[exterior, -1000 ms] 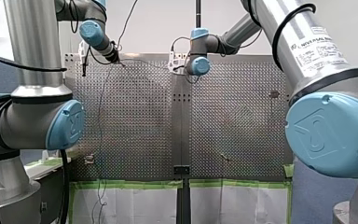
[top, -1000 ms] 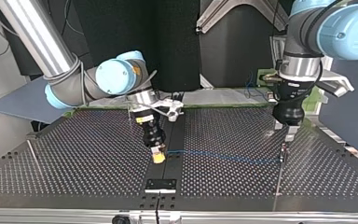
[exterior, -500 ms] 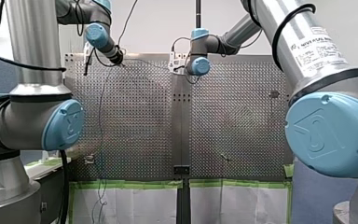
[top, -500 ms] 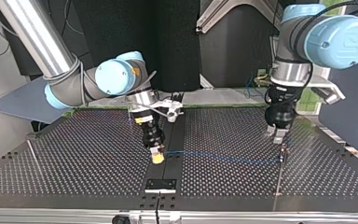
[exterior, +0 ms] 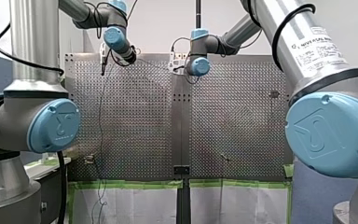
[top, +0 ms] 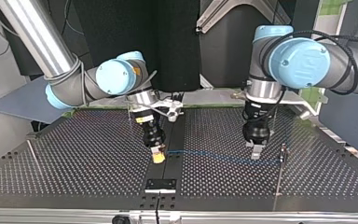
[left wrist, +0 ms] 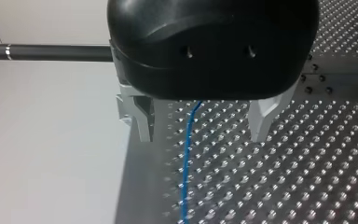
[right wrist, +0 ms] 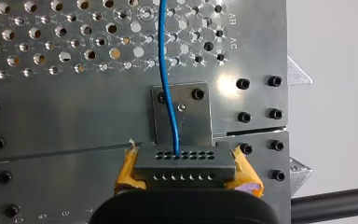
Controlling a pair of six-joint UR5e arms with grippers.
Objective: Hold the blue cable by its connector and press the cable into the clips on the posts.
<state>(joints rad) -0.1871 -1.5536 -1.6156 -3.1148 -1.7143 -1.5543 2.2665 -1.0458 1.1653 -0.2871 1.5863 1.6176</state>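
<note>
The blue cable [top: 214,157] lies stretched low over the perforated worktop [top: 74,158]. It runs from its grey connector [right wrist: 184,163] at the middle seam to a thin post [top: 284,150] at the top view's right. The jaws of my right arm [top: 116,77] are clamped on that connector, with yellow pads [right wrist: 123,175] on either side, so the holding step looks done. The jaws of my left arm [top: 298,63] stand apart, straddling the cable near the post. Whether the cable sits in the post's clip is too small to tell. Pressing seems the step in hand: the left jaws probably need to lower onto the cable and push it into the clip.
</note>
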